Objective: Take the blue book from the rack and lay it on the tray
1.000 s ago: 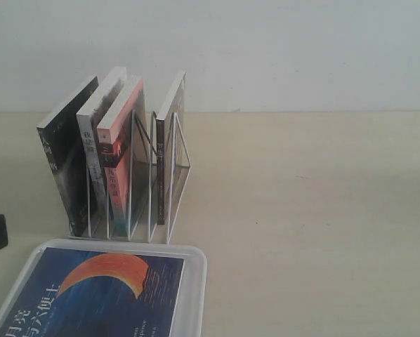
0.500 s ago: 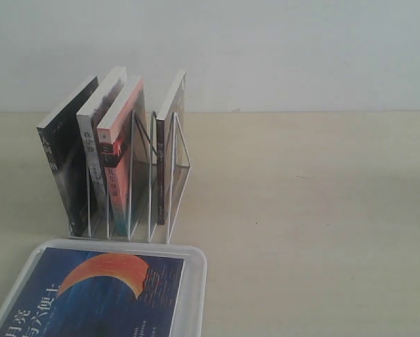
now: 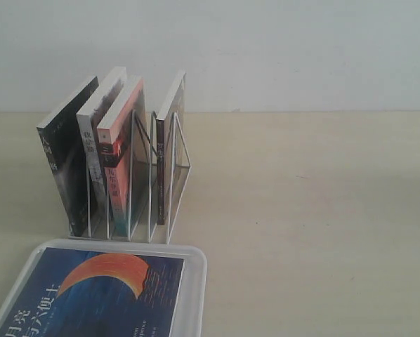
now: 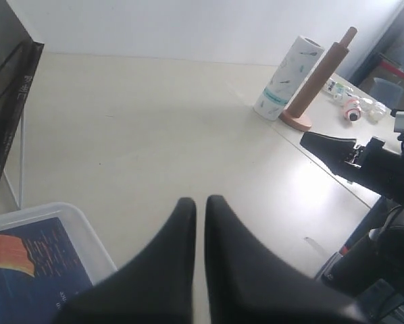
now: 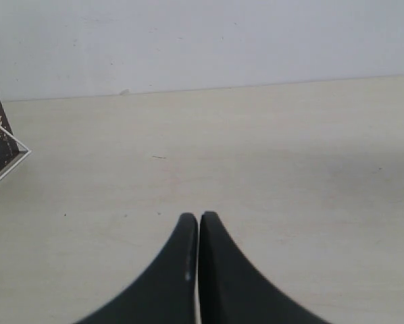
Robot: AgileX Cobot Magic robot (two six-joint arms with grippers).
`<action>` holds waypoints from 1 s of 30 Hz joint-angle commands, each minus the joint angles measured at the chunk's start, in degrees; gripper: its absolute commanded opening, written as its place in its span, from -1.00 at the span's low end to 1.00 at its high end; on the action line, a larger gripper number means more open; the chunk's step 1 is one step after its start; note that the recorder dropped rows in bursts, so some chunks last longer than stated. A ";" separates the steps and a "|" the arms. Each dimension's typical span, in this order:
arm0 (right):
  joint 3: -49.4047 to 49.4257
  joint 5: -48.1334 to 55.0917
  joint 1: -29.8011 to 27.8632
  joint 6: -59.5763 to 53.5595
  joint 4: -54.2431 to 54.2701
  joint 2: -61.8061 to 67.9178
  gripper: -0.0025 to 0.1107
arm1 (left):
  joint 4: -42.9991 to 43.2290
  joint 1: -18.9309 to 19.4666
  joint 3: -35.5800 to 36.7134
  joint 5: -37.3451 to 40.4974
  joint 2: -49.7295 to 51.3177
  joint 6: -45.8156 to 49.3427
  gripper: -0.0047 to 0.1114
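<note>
The blue book (image 3: 90, 295) lies flat and cover up inside the tray (image 3: 194, 288) at the near edge of the bench (image 3: 301, 210). Its orange crescent faces the camera and the cover fills most of the tray's floor. By my reading the delivery is made, and only standing the arms down is left. A second ago a dark shape, which I take to be my left arm, sat at the left edge of the exterior view beside the tray; it is now gone from that view, which suggests the arm has backed off its load. The left tool (image 4: 200, 206) hangs over bare bench just beside the tray's corner, fingers drawn together to a thin slit and gripping nothing. The right tool (image 5: 199, 219) is likewise pinched together and empty over open bench, with only a corner of the rack at the edge of its view. Behind the tray stands the rack (image 3: 173, 175), holding the black book (image 3: 64, 168), a pale-spined book (image 3: 90, 147), the red-spined book (image 3: 117, 168) and, one slot apart, a dark volume (image 3: 166, 140), all leaning. White Chinese characters on the blue cover read 月亮与六便士, clipped by the frame edge; the small lines under the moon and the spine lettering are too fine to read. Farther off, a patterned paper towel roll (image 4: 288, 77) shows no legible brand.
</note>
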 commanded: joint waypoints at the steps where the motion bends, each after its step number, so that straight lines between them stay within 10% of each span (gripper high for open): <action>1: -0.05 -0.67 -0.15 -0.04 -0.26 -0.29 -0.96 | 0.39 -0.07 0.22 0.16 -1.12 0.47 -0.85; 13: -0.05 -0.67 -0.15 -0.04 -0.26 -0.29 -0.96 | -2.49 0.28 0.22 -18.02 -12.22 8.27 -0.85; 22: -0.05 -0.30 -0.15 -0.04 -0.26 -0.29 -0.96 | -9.25 17.31 5.10 -20.18 -12.22 19.10 -0.85; 30: -0.05 -0.30 -0.15 -0.04 -0.26 -0.29 -0.96 | -13.71 20.92 11.70 -23.11 -12.22 33.37 -0.85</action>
